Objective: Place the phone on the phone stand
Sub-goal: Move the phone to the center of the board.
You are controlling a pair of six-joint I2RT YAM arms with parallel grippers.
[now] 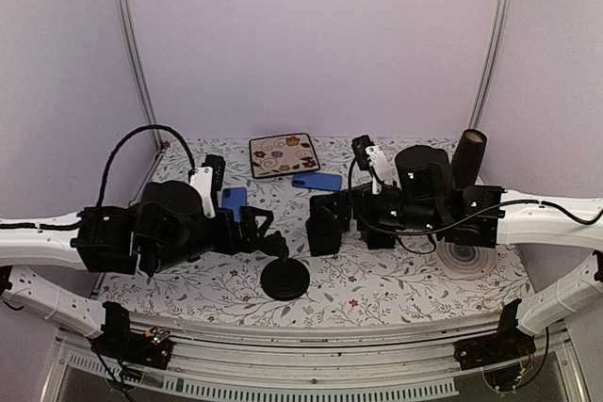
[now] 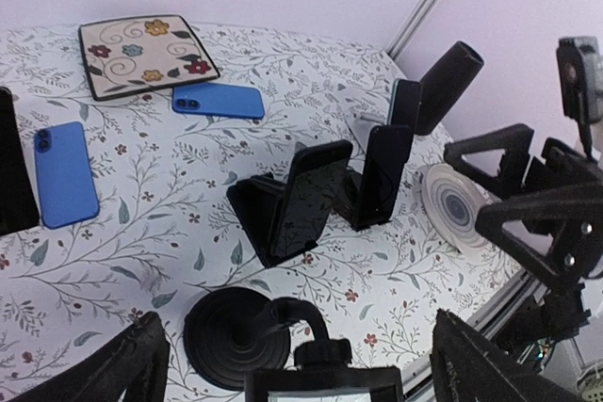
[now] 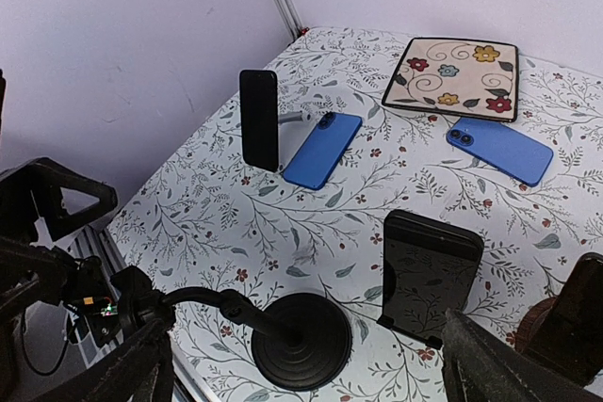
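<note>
Two blue phones lie flat on the floral table: one on the left (image 1: pixel 233 200) (image 2: pixel 64 173) (image 3: pixel 322 150), one near the tile (image 1: pixel 317 181) (image 2: pixel 219 99) (image 3: pixel 499 150). A black gooseneck phone stand with a round base (image 1: pixel 285 280) (image 2: pixel 236 336) (image 3: pixel 301 341) stands at the front. Its holder is empty and sits between my left fingers without touching them. My left gripper (image 1: pixel 254 228) (image 2: pixel 297 378) is open and empty. My right gripper (image 1: pixel 363 209) (image 3: pixel 311 383) is open and empty, above the table behind the stand's base.
Two black phones lean on black wedge stands (image 2: pixel 316 200) (image 2: pixel 386 176) (image 3: pixel 429 275) mid-table. Another black phone stands upright on a silver-armed stand (image 3: pixel 258 120) at the left. A floral tile (image 1: pixel 284 154), a black cylinder (image 1: pixel 468 152) and a round coaster (image 1: pixel 466 256) lie behind and right.
</note>
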